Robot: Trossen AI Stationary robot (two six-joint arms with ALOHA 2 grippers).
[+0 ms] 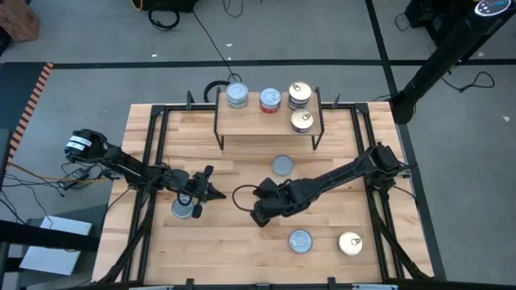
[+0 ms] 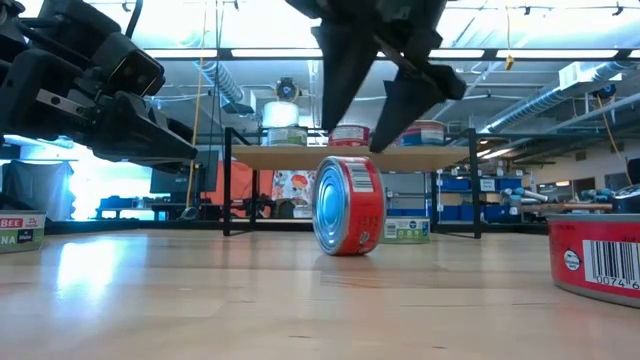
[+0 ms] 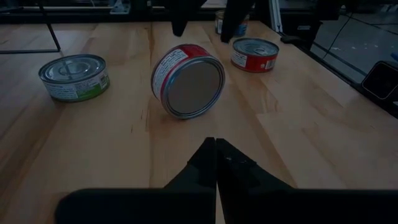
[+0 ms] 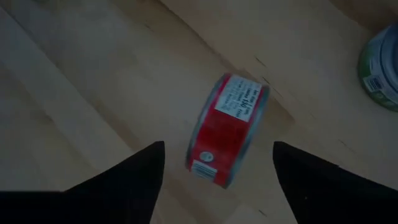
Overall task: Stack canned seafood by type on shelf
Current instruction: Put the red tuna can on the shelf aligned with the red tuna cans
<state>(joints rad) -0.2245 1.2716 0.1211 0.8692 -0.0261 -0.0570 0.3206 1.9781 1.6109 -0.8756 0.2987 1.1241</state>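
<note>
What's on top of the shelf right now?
On the shelf, the high view shows a silver-blue tin, a red-labelled tin and two gold-topped tins. Whether more tins are stacked beneath any of them can't be seen from above.

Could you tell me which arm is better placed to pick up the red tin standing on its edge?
Probably the right: its end effector hangs open directly above the red tin, fingers either side. The left end effector is shut, off to one side.
</note>
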